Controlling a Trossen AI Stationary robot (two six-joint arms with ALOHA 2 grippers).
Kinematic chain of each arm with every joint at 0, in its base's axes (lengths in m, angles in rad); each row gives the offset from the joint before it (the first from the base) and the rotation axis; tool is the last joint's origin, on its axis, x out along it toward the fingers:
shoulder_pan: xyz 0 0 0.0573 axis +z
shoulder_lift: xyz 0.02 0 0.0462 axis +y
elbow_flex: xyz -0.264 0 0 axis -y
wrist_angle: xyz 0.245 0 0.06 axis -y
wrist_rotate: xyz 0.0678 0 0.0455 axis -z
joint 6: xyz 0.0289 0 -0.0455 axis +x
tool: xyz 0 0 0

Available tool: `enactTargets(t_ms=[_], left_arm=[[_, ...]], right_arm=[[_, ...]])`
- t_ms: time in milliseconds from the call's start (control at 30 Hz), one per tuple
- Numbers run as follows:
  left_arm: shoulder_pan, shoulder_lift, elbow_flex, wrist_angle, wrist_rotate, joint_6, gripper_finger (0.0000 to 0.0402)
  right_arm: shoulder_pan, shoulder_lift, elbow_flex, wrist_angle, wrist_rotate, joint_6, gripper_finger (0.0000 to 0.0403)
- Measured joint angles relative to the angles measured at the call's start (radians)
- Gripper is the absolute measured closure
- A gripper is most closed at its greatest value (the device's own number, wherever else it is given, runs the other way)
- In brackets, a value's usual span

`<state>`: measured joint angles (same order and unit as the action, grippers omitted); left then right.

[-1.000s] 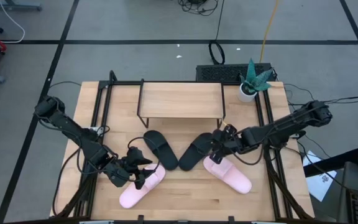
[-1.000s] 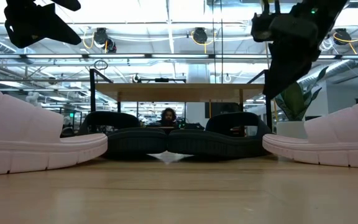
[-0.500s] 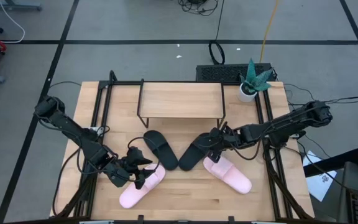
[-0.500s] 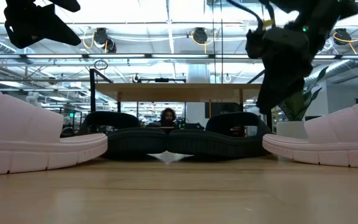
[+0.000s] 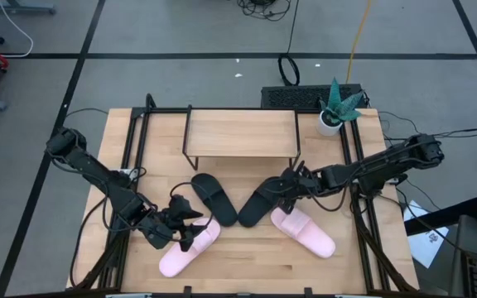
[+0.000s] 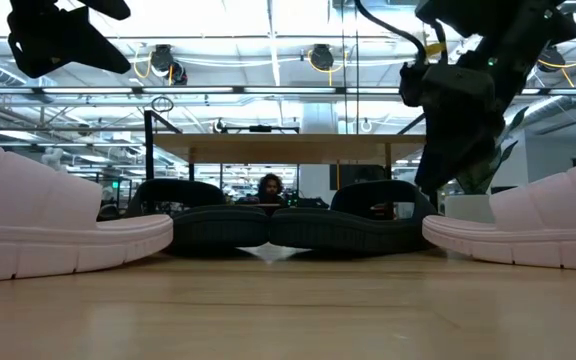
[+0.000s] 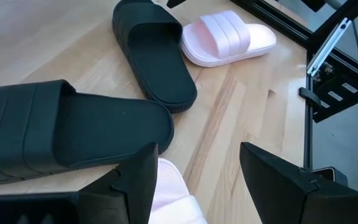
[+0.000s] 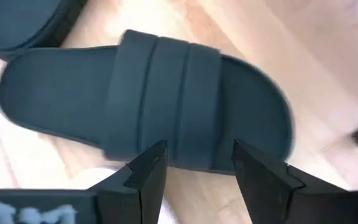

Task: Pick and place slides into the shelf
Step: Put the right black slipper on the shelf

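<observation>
Two black slides lie heel to heel mid-table, the left one (image 5: 214, 199) and the right one (image 5: 263, 201), soles down. One pink slide (image 5: 189, 247) lies near left and another (image 5: 303, 231) near right. The shelf (image 5: 240, 134) stands at the far middle with its top bare. My right gripper (image 8: 197, 165) is open, tipped down just above the right black slide's strap (image 8: 166, 99), one finger on each side of its edge. My left gripper (image 7: 197, 180) hangs open above the near-left pink slide (image 7: 173, 199), high over the table in the low view (image 6: 58, 35).
A potted plant (image 5: 335, 112) stands at the far right corner. Black frame rails (image 5: 135, 141) run along both table sides. Bare wood lies between the shelf and the slides. A person (image 6: 270, 187) sits far off in the room behind.
My right gripper has come down toward the right black slide and shifted a little toward the table's left, tipping steeper. It has stayed open. The slides and my left arm have kept still.
</observation>
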<state>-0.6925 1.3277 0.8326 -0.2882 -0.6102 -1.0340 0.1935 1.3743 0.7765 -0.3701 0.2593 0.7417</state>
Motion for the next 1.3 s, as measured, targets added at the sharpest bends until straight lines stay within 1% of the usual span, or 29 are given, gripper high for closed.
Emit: enactTargets(t_ms=[167,233,367,500,700,1100,1300], left_arm=[[0.010,0.000,0.000,0.000,-0.001,0.000,0.0176],[0.012,0.000,0.000,0.000,-0.001,0.000,0.0176],[0.013,0.000,0.000,0.000,-0.001,0.000,0.0176],[0.013,0.000,0.000,0.000,-0.001,0.000,0.0176],[0.013,0.000,0.000,0.000,-0.002,-0.002,0.0176],[0.020,0.000,0.000,0.000,-0.003,0.002,0.0176],[0.019,0.000,0.000,0.000,-0.003,0.002,0.0176]], right_arm=[[-0.034,0.000,-0.009,0.009,0.000,-0.037,0.0232],[-0.049,0.000,-0.028,0.041,-0.011,-0.045,0.0232],[-0.086,0.000,-0.075,0.158,-0.113,-0.047,0.0232],[-0.114,0.000,-0.109,0.241,-0.163,-0.039,0.0232],[-0.148,0.000,-0.126,0.271,-0.234,-0.046,0.0232],[-0.201,0.000,-0.129,0.348,-0.340,-0.059,0.0232],[-0.221,0.000,-0.129,0.340,-0.350,-0.074,0.0232]])
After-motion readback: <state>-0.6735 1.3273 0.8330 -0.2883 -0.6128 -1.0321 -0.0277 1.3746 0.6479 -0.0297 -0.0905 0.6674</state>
